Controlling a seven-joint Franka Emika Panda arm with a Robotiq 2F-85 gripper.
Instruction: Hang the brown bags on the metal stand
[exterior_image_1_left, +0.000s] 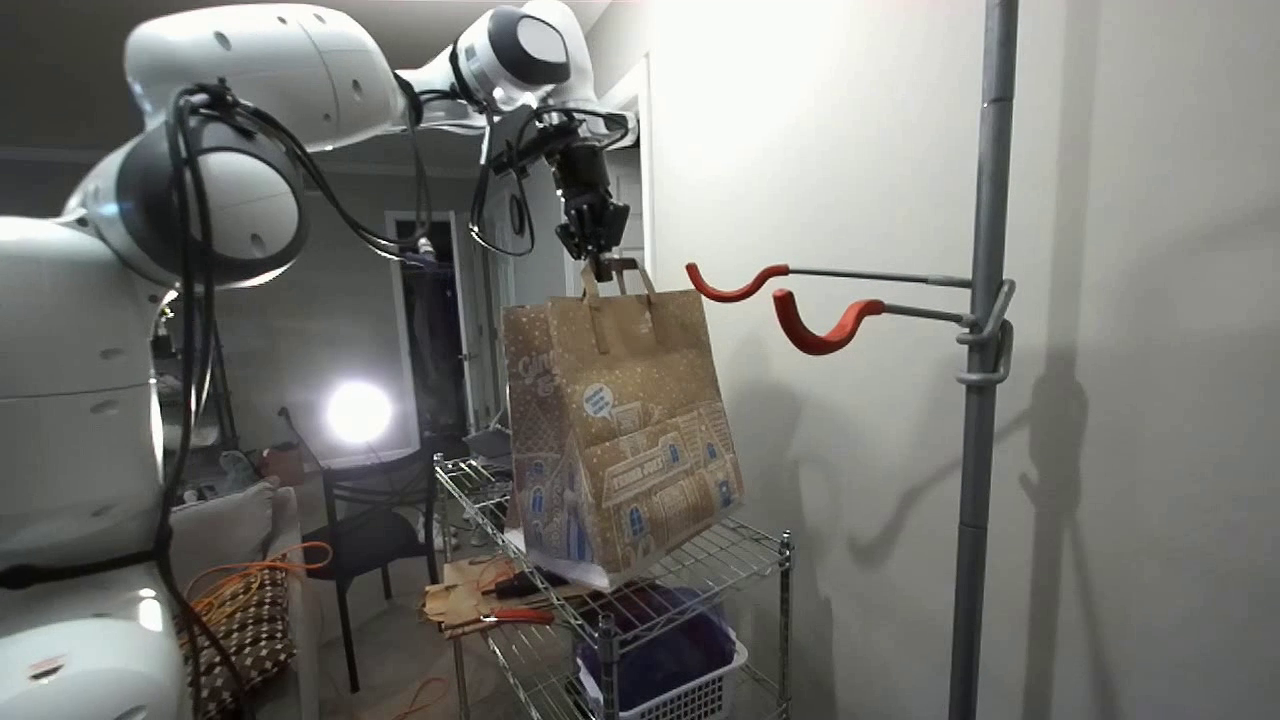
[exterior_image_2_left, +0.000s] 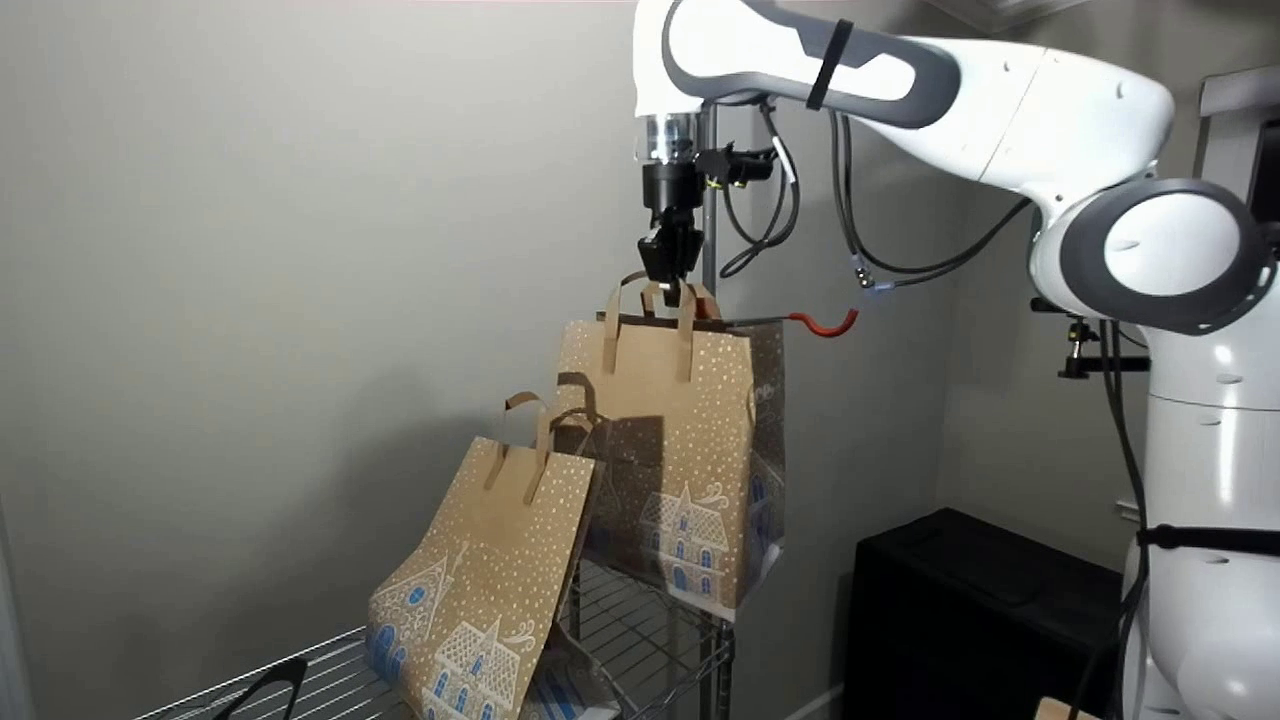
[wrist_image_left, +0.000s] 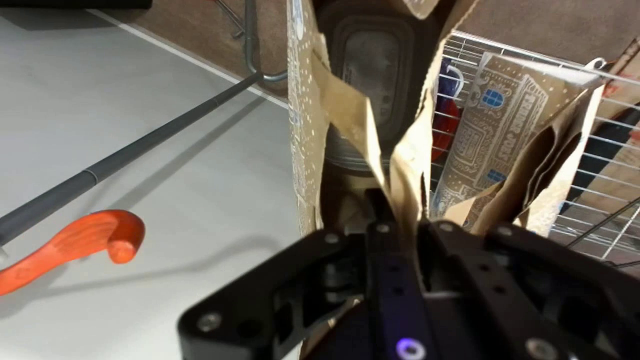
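Note:
My gripper (exterior_image_1_left: 603, 268) is shut on a paper handle of one brown bag (exterior_image_1_left: 650, 400), which hangs upright below it. In an exterior view the gripper (exterior_image_2_left: 671, 293) and held bag (exterior_image_2_left: 680, 440) are above the rack's end. In the wrist view the fingers (wrist_image_left: 400, 225) pinch the handle; a clear container (wrist_image_left: 372, 75) lies inside the bag. A second brown bag (exterior_image_2_left: 510, 560) leans on the rack; it also shows in the wrist view (wrist_image_left: 500, 135). The metal stand (exterior_image_1_left: 978, 420) has orange-red hooks (exterior_image_1_left: 825, 335), apart from the held bag. A hook (wrist_image_left: 90, 245) is left of it in the wrist view.
A wire shelf rack (exterior_image_1_left: 730, 555) stands under the bags. A white basket (exterior_image_1_left: 690, 695) with purple cloth is on its lower level. Red-handled tools and brown paper (exterior_image_1_left: 470, 590) lie beside it. The wall is behind the stand. A black box (exterior_image_2_left: 980, 610) stands near the robot base.

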